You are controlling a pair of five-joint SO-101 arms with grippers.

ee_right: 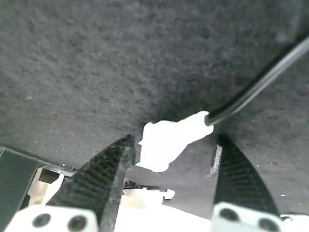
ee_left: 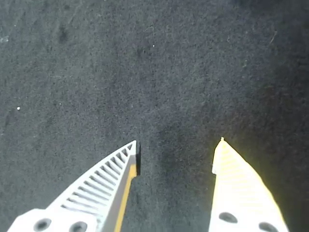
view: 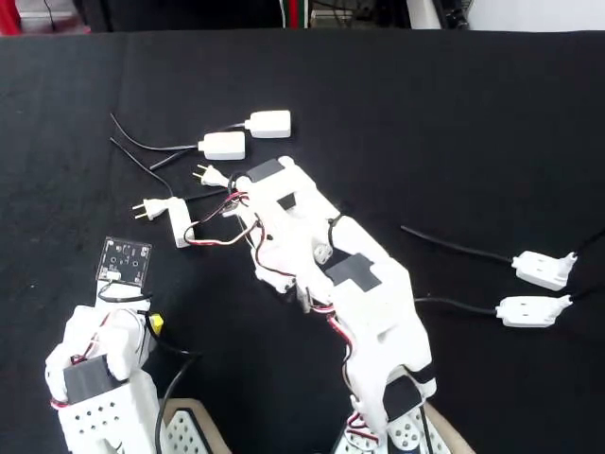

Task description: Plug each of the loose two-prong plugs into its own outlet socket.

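Two white outlet sockets (view: pixel 224 145) (view: pixel 269 124) lie at the back left, with black cords. Just in front of them lie two loose two-prong plugs (view: pixel 210 175) (view: pixel 151 208), prongs pointing left. The right arm (view: pixel 312 246) stretches over the table's middle with its head right beside these plugs. In the right wrist view my right gripper (ee_right: pixel 169 150) is open, its black fingers either side of a white plug body (ee_right: pixel 166 140) on a black cord; which of the two plugs it is I cannot tell. My left gripper (ee_left: pixel 176 150) hangs open over bare black cloth.
The left arm (view: pixel 99 378) stands at the front left corner. Two more white cord ends (view: pixel 541 270) (view: pixel 529 310) lie at the right edge, their black cords running towards the middle. A black cloth (view: pixel 425 123) covers the whole table.
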